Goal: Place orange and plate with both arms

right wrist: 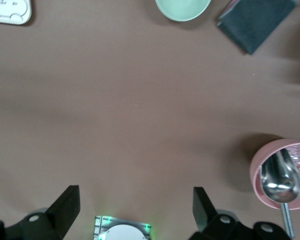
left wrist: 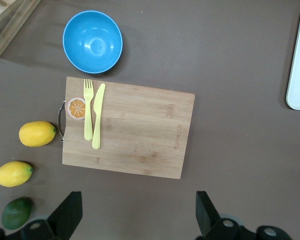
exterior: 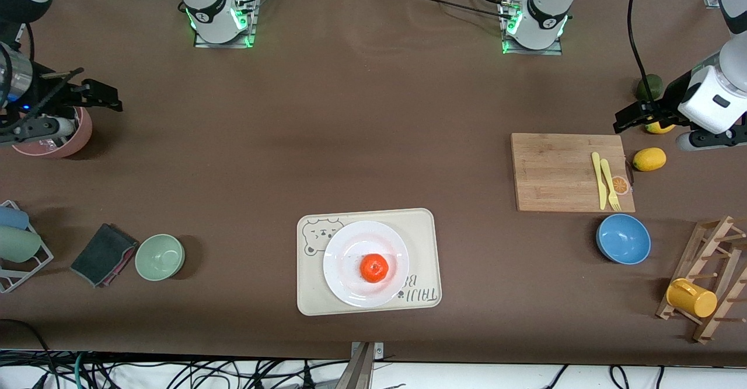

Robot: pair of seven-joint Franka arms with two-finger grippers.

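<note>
One orange point(exterior: 374, 267) sits on one plate point(exterior: 350, 243), on the tray point(exterior: 420, 243).
Left gripper point(exterior: 627, 118) and right gripper point(exterior: 99, 94), both spread and empty, hang well apart from it; the round orange shows no long axis.

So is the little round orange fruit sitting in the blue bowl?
No, the small round orange sits on the glossy white plate; the blue bowl is empty.
</note>
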